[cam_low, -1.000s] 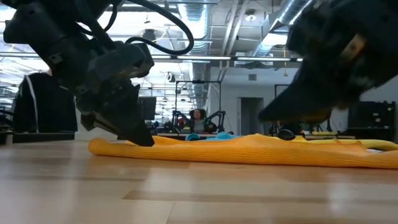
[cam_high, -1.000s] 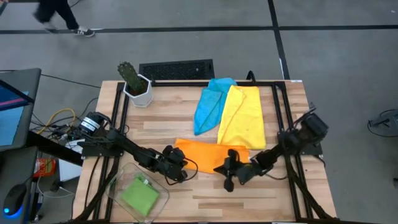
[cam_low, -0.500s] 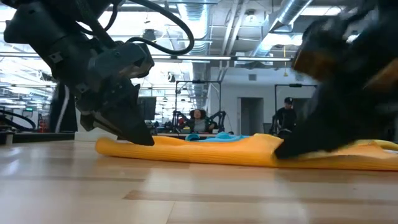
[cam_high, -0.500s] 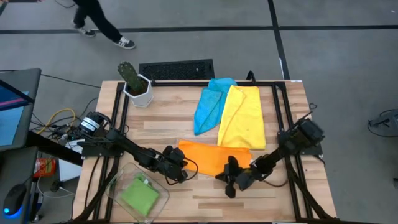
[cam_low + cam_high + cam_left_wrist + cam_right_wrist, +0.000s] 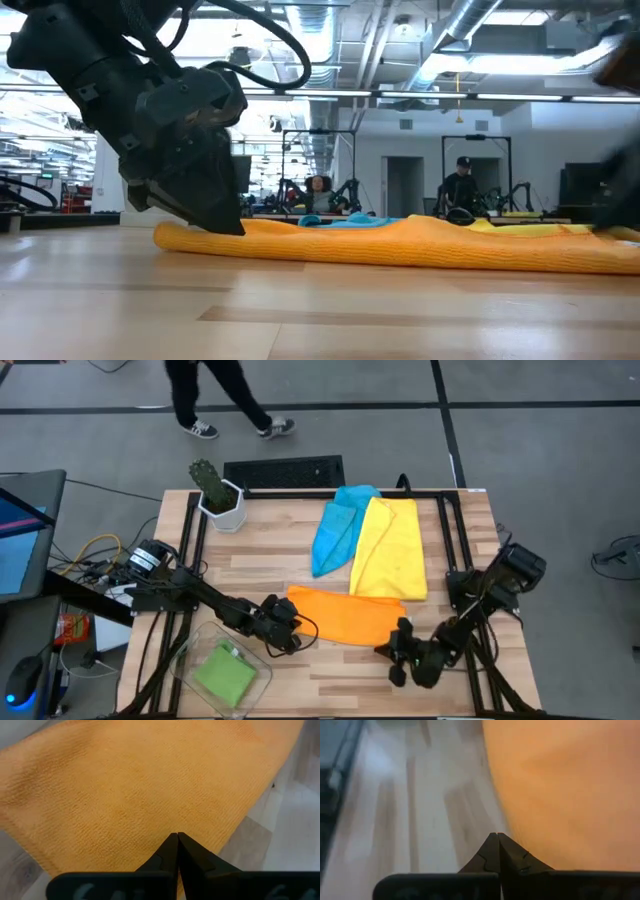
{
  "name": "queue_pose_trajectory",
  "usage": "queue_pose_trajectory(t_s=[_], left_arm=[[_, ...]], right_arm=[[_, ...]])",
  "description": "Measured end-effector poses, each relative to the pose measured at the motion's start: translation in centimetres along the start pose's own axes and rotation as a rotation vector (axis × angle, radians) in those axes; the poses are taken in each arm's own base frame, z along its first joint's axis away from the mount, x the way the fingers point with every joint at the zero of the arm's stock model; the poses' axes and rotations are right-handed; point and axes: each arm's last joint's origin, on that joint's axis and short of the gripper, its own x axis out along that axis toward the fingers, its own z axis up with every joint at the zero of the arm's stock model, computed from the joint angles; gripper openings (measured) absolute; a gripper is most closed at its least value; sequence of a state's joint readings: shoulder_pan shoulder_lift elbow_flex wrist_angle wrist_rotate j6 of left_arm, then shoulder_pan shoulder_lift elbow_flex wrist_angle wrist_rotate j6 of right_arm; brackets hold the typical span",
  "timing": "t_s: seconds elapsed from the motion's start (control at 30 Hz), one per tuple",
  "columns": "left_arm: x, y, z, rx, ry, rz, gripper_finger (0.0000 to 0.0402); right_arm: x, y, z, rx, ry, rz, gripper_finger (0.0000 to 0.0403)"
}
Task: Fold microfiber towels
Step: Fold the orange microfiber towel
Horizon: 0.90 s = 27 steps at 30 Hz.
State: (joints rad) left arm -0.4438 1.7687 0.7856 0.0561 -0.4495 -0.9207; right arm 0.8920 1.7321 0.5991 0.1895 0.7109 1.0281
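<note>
The orange towel (image 5: 345,615) lies flat, folded into a long band, on the wooden table near its front edge. My left gripper (image 5: 294,630) is shut, with its tips on the towel's left end (image 5: 200,238). My right gripper (image 5: 394,664) is shut and empty, off the towel's near right corner, over bare wood (image 5: 435,820). The yellow towel (image 5: 390,550) and the light blue towel (image 5: 335,530) lie side by side at the back. The green towel (image 5: 225,672) sits folded in a clear container at the near left. My left gripper presses its shut fingertips (image 5: 232,222) down on the orange towel's left end (image 5: 150,815), slanting down from the table's left. The towel lies flat on the table under the tips.
A cactus in a white pot (image 5: 218,495) stands at the far left corner. The clear container (image 5: 190,660) sits on the table inside the left edge. Bare wood lies in front of the orange towel (image 5: 330,665). A person walks on the floor beyond the table (image 5: 215,395).
My right gripper has slid off the orange towel's right part and gone toward the table's near right corner, staying shut. The orange towel stays flat on the table. My left gripper has kept its place on the left end.
</note>
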Motion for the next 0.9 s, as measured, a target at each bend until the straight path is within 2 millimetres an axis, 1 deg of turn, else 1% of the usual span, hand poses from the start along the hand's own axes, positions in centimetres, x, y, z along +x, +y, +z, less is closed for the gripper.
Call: queue_pose_trajectory(t_s=[0.1, 0.17, 0.27, 0.37, 0.43, 0.5, 0.57, 0.7, 0.77, 0.9], left_arm=[[-0.4, -0.3, 0.5, -0.012, -0.009, -0.022, 0.0], [-1.3, -1.1, 1.6, -0.02, -0.04, -0.065, 0.0], [-3.0, -2.1, 3.5, 0.023, -0.103, -0.124, 0.0], [-4.3, -2.5, 4.5, 0.039, -0.172, -0.142, 0.0], [-4.3, -2.6, 4.3, 0.055, -0.187, -0.146, 0.0], [-3.6, -2.2, 3.3, 0.065, -0.169, -0.133, 0.0], [-2.6, -1.9, 2.3, 0.093, -0.111, -0.145, 0.0], [-1.0, -0.7, 1.4, 0.117, 0.032, -0.102, 0.0], [-0.8, 0.0, 1.0, 0.127, 0.08, -0.059, 0.0], [-1.0, 0.5, 0.7, 0.154, 0.11, 0.002, 0.0]], right_arm=[[0.4, -0.1, -1.8, 0.032, 0.02, -0.028, 0.0014], [0.5, -0.1, -2.3, 0.065, 0.008, -0.035, 0.0015], [0.5, 0.0, -2.2, 0.089, 0.002, -0.034, 0.0015], [0.2, 0.0, -1.8, 0.087, 0.008, -0.024, 0.0014], [0.1, -0.1, -1.4, 0.077, 0.008, -0.025, 0.0015], [0.1, -0.1, -1.0, 0.08, 0.007, -0.022, 0.0016], [0.2, -0.2, -0.9, 0.078, 0.013, -0.022, 0.0016], [0.0, 0.0, -0.6, 0.083, 0.007, -0.009, 0.0015], [-0.2, 0.1, -0.4, 0.091, 0.003, 0.001, 0.0016], [-0.1, 0.1, -0.4, 0.095, 0.005, 0.0, 0.0017]])
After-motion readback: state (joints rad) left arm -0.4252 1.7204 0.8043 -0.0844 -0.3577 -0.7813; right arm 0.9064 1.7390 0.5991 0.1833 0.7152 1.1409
